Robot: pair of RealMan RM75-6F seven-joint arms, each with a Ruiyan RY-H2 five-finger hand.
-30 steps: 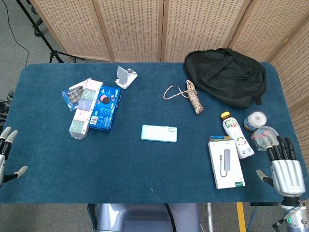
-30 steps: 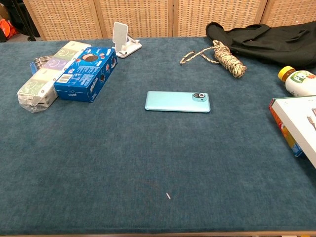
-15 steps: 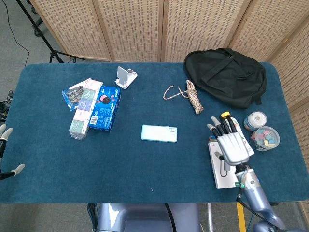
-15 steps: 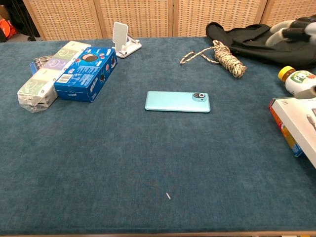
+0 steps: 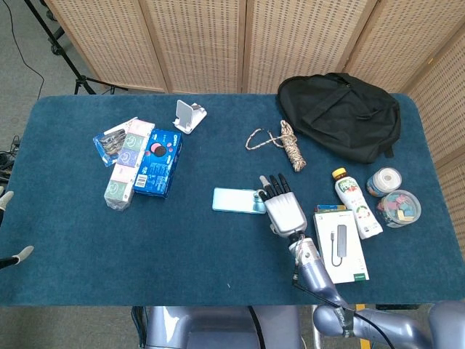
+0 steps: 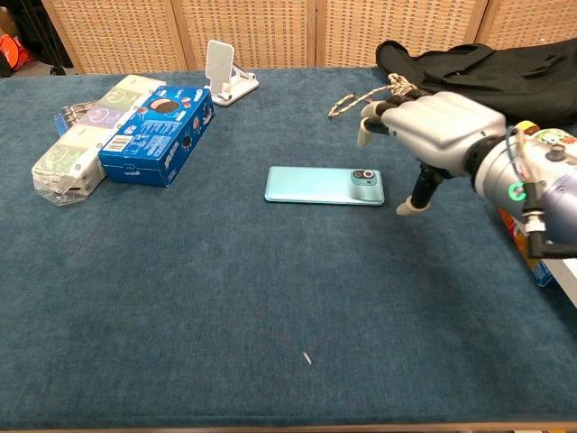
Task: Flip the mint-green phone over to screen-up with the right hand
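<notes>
The mint-green phone (image 5: 236,200) (image 6: 323,186) lies flat in the middle of the blue table, back up, with its camera lens at the right end. My right hand (image 5: 284,209) (image 6: 433,135) hovers at the phone's right end, fingers spread and holding nothing; in the chest view its thumb hangs down just right of the phone. In the head view the hand covers the phone's right end. My left hand (image 5: 9,229) shows only as fingertips at the left edge of the head view, apart and empty.
A blue box (image 5: 159,161) and packets (image 5: 120,182) sit at the left, a white phone stand (image 5: 189,116) behind them. A rope (image 5: 285,142) and a black backpack (image 5: 341,113) lie at the back right. A bottle (image 5: 354,203) and a white box (image 5: 340,246) sit right of the hand.
My right hand has swept left from the table's right edge, over the white box, to the phone's right end. The left hand has slid further out of view. The phone has not moved.
</notes>
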